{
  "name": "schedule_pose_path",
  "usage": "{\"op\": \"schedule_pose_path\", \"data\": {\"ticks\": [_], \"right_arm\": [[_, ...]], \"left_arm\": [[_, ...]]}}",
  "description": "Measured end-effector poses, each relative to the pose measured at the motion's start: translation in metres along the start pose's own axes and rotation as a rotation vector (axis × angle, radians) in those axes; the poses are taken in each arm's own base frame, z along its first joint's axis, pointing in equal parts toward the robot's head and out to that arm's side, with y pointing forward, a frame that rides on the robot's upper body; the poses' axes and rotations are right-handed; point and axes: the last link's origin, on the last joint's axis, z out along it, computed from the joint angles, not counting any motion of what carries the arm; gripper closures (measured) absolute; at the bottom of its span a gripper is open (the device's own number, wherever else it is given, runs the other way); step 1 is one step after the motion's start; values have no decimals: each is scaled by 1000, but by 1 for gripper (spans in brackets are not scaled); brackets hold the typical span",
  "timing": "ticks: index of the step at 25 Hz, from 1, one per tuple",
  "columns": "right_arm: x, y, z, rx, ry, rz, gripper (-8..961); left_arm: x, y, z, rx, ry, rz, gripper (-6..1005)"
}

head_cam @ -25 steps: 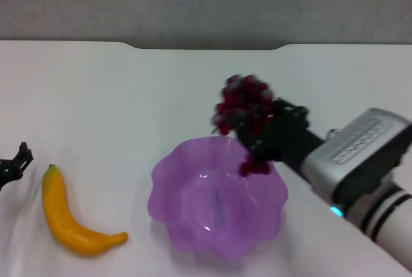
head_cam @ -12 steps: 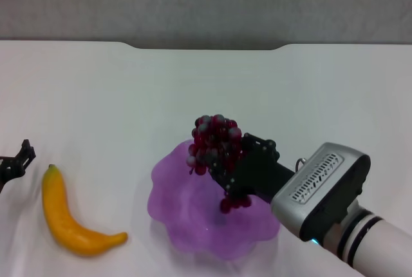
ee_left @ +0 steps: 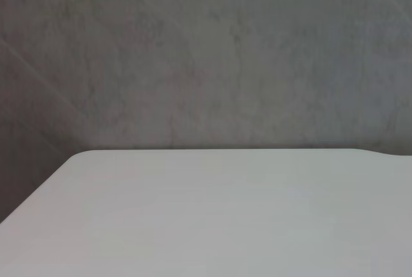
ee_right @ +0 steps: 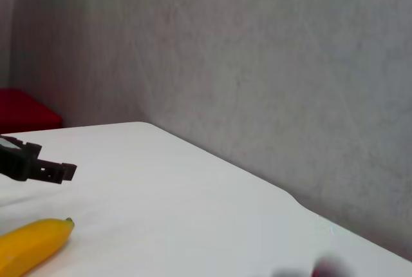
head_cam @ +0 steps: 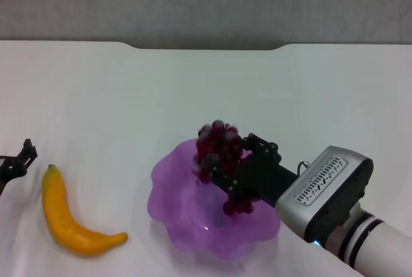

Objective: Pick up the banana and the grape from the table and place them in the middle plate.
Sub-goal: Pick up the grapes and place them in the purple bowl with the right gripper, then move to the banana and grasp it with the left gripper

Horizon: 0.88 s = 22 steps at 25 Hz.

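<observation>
The grape (head_cam: 217,147), a dark red-purple bunch, hangs in my right gripper (head_cam: 230,177), which is shut on it just above the inside of the middle plate (head_cam: 177,203), a purple dish with a scalloped rim. A few grapes dangle below the fingers (head_cam: 254,167), close over the plate's floor. The banana (head_cam: 63,216) lies on the white table (head_cam: 129,96) to the left of the plate; it also shows in the right wrist view (ee_right: 29,248). My left gripper (head_cam: 16,161) stays at the left edge, just beyond the banana's tip, and shows in the right wrist view (ee_right: 35,163).
The table's far edge has a shallow notch (head_cam: 206,46) in front of a grey wall. The left wrist view shows only the bare tabletop (ee_left: 212,212) and wall. A red object (ee_right: 22,111) sits off beyond the table's left end.
My right gripper has carried the grape from behind the plate's far right rim to over the plate and lowered it. The banana and left gripper have not moved.
</observation>
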Motion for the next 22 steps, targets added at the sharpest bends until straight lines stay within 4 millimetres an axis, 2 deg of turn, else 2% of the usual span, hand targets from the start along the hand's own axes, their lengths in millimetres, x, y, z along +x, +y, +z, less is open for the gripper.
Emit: {"op": "schedule_pose_path", "data": {"ticks": [2,10,15,20,22], "right_arm": [[0,0,0,0,-7,-3,402],[-1,-3,-3,19,-62,5,150],[13,-36,-8,134,-20,87,52],[42,-78,-24,283,42,101,60],[63,-102,-41,381,57,114,62]], "left_arm": [[0,0,0,0,0,0,115],[0,0,0,-1,0,0,115],[-2,11,1,-32,-38,-31,115],[1,17,1,-51,-32,-40,115],[0,16,1,-47,-33,-36,116]]}}
